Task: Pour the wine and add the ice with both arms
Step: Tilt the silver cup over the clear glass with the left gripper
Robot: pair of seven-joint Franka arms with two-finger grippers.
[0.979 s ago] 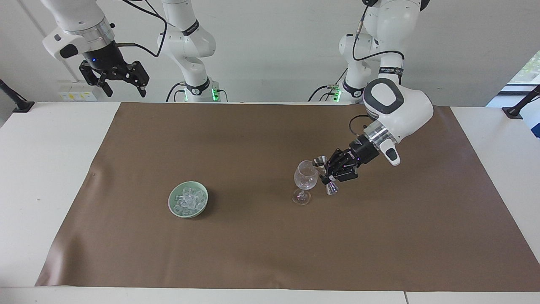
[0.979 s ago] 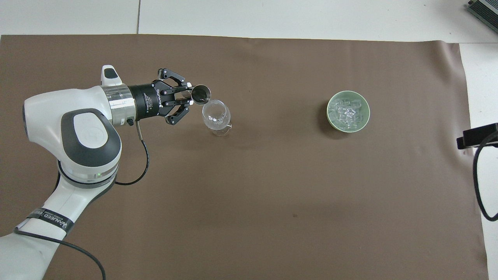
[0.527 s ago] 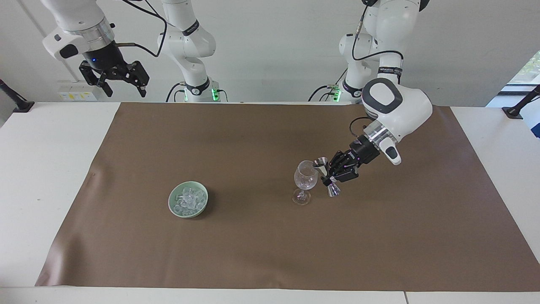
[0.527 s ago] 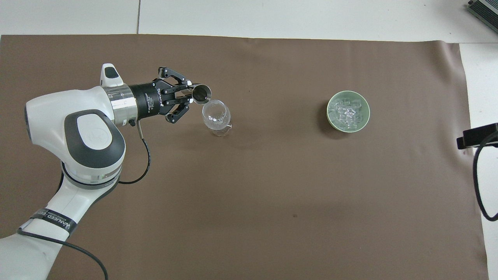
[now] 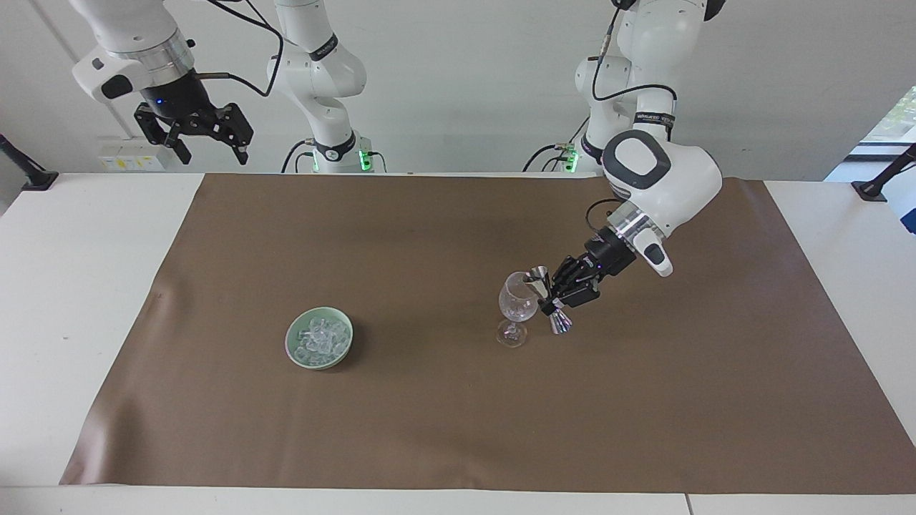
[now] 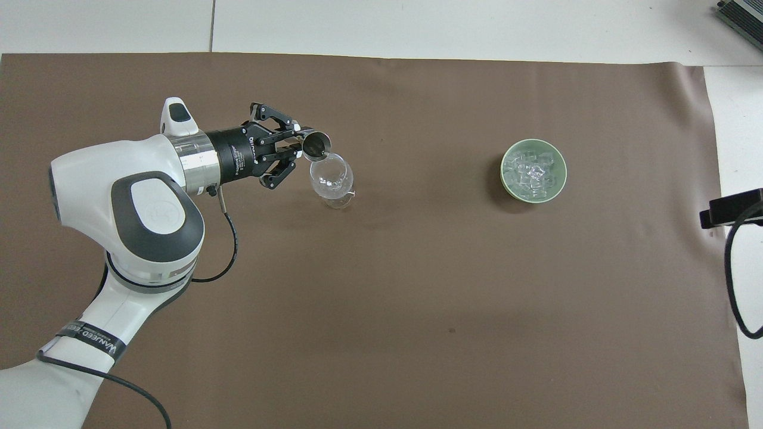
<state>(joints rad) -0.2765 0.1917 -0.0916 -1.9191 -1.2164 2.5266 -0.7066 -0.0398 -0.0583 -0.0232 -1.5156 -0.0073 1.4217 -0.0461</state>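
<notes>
A clear stemmed glass (image 5: pixel 517 306) (image 6: pixel 331 177) stands upright on the brown mat. My left gripper (image 5: pixel 556 300) (image 6: pixel 295 146) is shut on a steel double-ended measuring cup (image 5: pixel 547 297) (image 6: pixel 315 145), tilted so its upper mouth leans over the glass's rim. No wine shows. The ice (image 5: pixel 320 337) (image 6: pixel 532 171) lies heaped in a pale green bowl (image 5: pixel 294 350) (image 6: pixel 508 182) toward the right arm's end of the table. My right gripper (image 5: pixel 204 139) hangs open high above the table's edge at the robots' end, waiting; only a bit of that arm shows at the overhead view's edge.
The brown mat (image 5: pixel 444 429) (image 6: pixel 417 310) covers most of the white table (image 5: pixel 79 286). A black cable (image 6: pixel 732 274) hangs at the mat's edge at the right arm's end.
The left arm has shifted only slightly toward the glass and tipped the measuring cup further over its rim. The right arm, glass and bowl stayed put.
</notes>
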